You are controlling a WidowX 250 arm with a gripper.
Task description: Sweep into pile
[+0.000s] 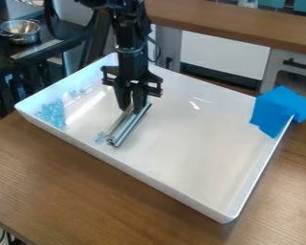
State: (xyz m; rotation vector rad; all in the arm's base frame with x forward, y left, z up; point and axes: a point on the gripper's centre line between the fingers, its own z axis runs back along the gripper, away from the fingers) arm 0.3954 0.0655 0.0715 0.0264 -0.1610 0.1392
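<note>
The black gripper (134, 107) hangs over the left half of the white tray (187, 167), its fingers closed on the upper part of a metal bar-like sweeper (128, 125). The sweeper lies slanted near the tray floor, its lower end toward the front wall. A few light-blue pieces (100, 138) sit just left of that lower end. A larger heap of light-blue pieces (52, 114) lies in the tray's left corner, with a few more pieces (77, 92) scattered behind it.
Blue cloth (277, 110) drapes over the tray's right corner. The tray stands on a wooden table (66, 177). At the upper left, a metal bowl (21, 30) sits on a dark surface. Behind the tray are a wooden counter (232, 21) and cabinets.
</note>
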